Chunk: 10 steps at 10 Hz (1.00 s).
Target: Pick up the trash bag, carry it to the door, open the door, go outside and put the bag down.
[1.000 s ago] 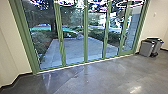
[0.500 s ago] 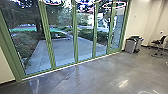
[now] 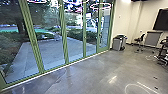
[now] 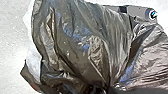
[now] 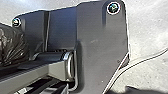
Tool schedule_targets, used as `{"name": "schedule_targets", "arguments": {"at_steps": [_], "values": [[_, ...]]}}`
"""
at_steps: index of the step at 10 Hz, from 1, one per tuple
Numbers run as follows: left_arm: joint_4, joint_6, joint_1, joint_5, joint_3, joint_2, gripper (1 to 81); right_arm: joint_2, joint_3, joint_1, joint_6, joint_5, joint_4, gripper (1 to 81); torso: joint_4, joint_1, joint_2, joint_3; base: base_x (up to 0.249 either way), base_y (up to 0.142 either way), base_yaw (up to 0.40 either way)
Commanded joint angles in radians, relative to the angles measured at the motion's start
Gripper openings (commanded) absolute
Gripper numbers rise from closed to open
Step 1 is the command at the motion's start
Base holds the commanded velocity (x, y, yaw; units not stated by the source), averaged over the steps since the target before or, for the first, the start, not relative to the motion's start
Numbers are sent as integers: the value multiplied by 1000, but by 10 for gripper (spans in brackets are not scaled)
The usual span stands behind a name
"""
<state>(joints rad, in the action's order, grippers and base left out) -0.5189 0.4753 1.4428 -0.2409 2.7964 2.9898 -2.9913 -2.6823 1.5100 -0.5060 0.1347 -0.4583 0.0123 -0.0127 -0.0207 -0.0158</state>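
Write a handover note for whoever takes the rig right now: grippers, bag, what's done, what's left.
Left gripper: the trash bag is bunched up close to its wrist camera, so it is probably carrying it, but I can't confirm the grip.
Right gripper: open or shut, I can't tell.
Place: indoors, with green-framed glass doors ahead that look shut and the paved yard beyond them. A gray bin stands near their far end.
Done: bag apparently picked up.
Left: reach the door, open it, go outside, put the bag down.
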Motion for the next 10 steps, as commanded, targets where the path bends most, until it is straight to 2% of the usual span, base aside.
{"name": "schedule_targets", "arguments": {"at_steps": [1,4,10], "values": [[2,11,-55,-81,5,-1,10,-1,0,-53,3,56,-10,811,0,0,0,0,0,0,-231],[4,9,-55,-81,6,0,10,-1,-3,-53,3,54,-8,811,0,0,0,0,0,0,-120],[5,12,-54,-81,6,-4,10,-2,-3,-53,3,54,-8,811,0,0,0,0,0,0,0]]}}
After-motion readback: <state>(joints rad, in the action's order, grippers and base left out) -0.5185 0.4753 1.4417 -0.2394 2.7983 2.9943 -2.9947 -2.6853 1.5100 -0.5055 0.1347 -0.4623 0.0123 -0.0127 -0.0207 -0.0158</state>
